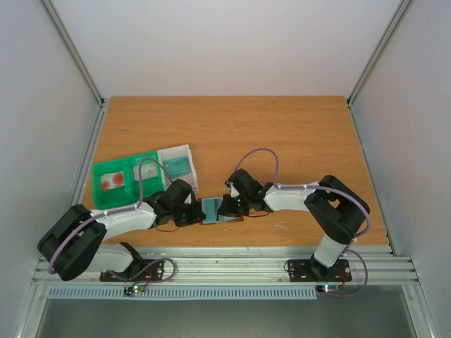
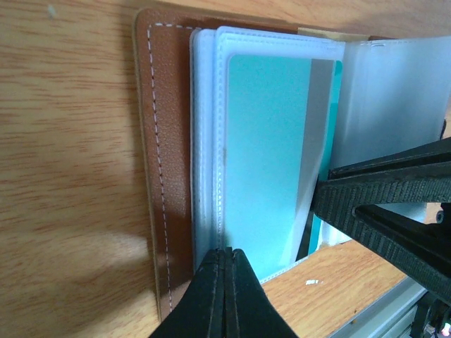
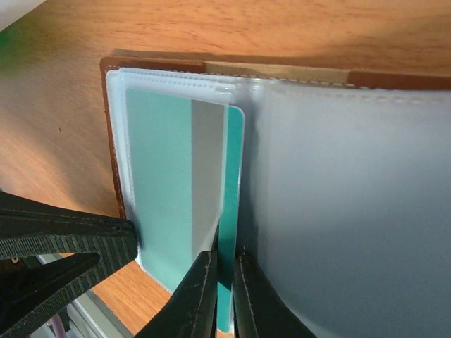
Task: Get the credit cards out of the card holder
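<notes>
The brown leather card holder point(image 1: 211, 220) lies open on the table between my two grippers, its clear sleeves fanned out. A teal credit card point(image 2: 268, 155) with a grey stripe sits in the top sleeve. Its long edge point(image 3: 231, 211) sticks out of the sleeve's open side. My right gripper point(image 3: 224, 264) is closing on that exposed edge, one finger on each face. My left gripper point(image 2: 227, 252) is shut, and its tips rest on the stitched edge of the sleeves next to the brown cover point(image 2: 165, 141). Nothing shows between the left fingers. The right gripper's fingers point(image 2: 394, 204) enter the left wrist view from the right.
A green and clear compartment tray point(image 1: 123, 179) stands left of the card holder, with a clear flat piece point(image 1: 176, 163) beside it. The metal rail of the table's front edge point(image 1: 225, 264) runs in front of the wallet's near side. White walls close in both sides.
</notes>
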